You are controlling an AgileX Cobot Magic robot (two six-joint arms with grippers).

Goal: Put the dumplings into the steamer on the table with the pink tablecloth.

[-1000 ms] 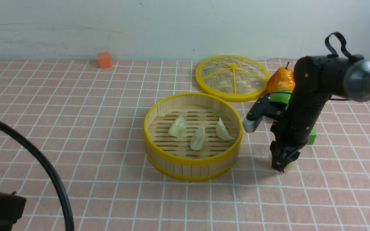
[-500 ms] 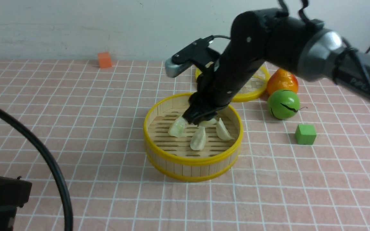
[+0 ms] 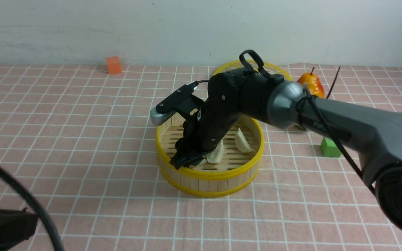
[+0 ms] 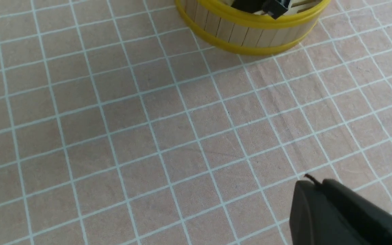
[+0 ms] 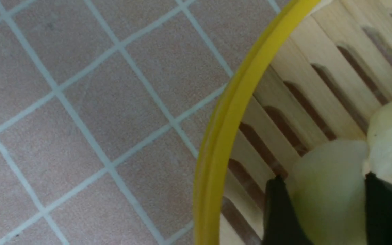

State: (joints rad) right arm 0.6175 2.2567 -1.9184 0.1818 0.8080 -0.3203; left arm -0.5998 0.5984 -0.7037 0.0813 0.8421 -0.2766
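Observation:
The steamer (image 3: 209,174) stands mid-table on the pink tablecloth (image 3: 82,139). My right gripper (image 3: 183,161) reaches down inside it at its front left, fingertips at the slatted floor. In the right wrist view its jaws (image 5: 323,177) stand open with a pale dumpling (image 5: 325,204) lying on the slats between them, next to another dumpling (image 5: 390,136). Two more dumplings (image 3: 243,143) (image 3: 217,155) lie in the basket; the arm hides part of the floor. My left gripper (image 4: 310,182) is shut and empty, hovering over bare cloth short of the steamer (image 4: 250,32).
The woven yellow-rimmed lid (image 3: 284,75) lies behind the steamer, mostly hidden by my right arm. An orange pear (image 3: 312,85) and a green cube (image 3: 329,148) sit to the right. An orange cube (image 3: 113,65) is at the back left. A black cable (image 3: 23,198) arcs at lower left.
My right gripper lifted a dumpling from the cloth right of the steamer, carried it over the rim and lowered it to the front-left floor, where its jaws have widened. The left gripper stayed shut.

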